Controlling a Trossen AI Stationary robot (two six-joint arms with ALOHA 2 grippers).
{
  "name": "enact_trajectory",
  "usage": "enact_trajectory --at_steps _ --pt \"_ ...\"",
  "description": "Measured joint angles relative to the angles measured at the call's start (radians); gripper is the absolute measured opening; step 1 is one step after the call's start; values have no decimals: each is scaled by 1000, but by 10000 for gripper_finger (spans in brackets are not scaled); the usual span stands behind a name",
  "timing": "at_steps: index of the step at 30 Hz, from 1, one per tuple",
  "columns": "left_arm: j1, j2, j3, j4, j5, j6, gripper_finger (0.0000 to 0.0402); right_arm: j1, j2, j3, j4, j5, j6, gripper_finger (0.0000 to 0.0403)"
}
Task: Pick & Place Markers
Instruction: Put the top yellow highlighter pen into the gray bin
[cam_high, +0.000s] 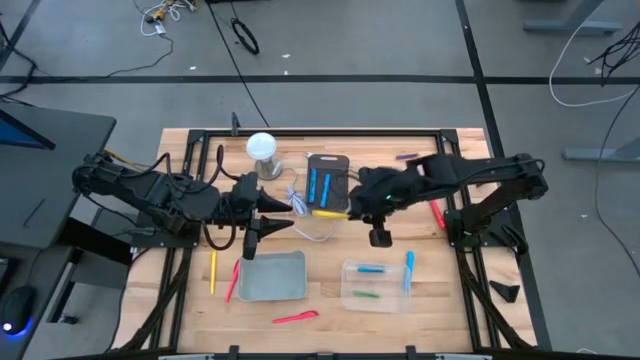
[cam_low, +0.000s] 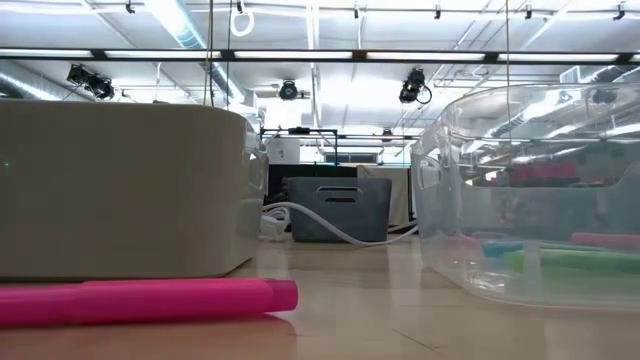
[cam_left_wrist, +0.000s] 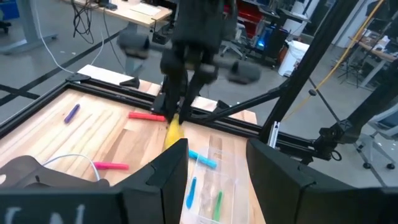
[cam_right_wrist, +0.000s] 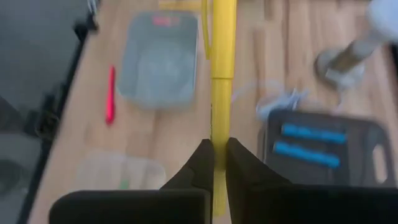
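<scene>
markers first: a thin yellow marker (cam_right_wrist: 222, 56) is pinched between the right gripper (cam_right_wrist: 219, 163)'s closed fingers, above mid-table just right of the dark grey tray (cam_high: 327, 183) with two blue markers (cam_high: 318, 185). the high view hides that grip; the right wrist view shows it plainly. left gripper (cam_high: 268, 226) hovers beside the white cable (cam_high: 296, 200), fingers apart, empty. the low view shows a pink marker (cam_low: 140, 300) near the beige bin (cam_low: 120, 190).

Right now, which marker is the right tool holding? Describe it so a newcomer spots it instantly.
Start at the dark tray near the table's far edge, which holds two blue markers. Just off that tray's near side, the right tool is shut on a yellow marker. It is the only marker held by a tool rather than lying on the table or in a container.
</scene>
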Motion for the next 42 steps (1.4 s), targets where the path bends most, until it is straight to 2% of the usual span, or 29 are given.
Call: enact_trajectory --at_steps 9,16,21,29,42 --pt "0 -1 0 66 -1 74 170 0 0 178 99 -1 1 13" --pt "21 4 0 217 -35 222 170 0 0 193 328 -23 2 13" --pt "70 14 1 305 -3 240 170 0 4 187 430 -27 0 13" --pt "114 51 0 383 125 246 170 0 12 180 461 -27 0 13" --pt "141 93 -1 478 185 258 170 0 33 178 457 -27 -2 13"
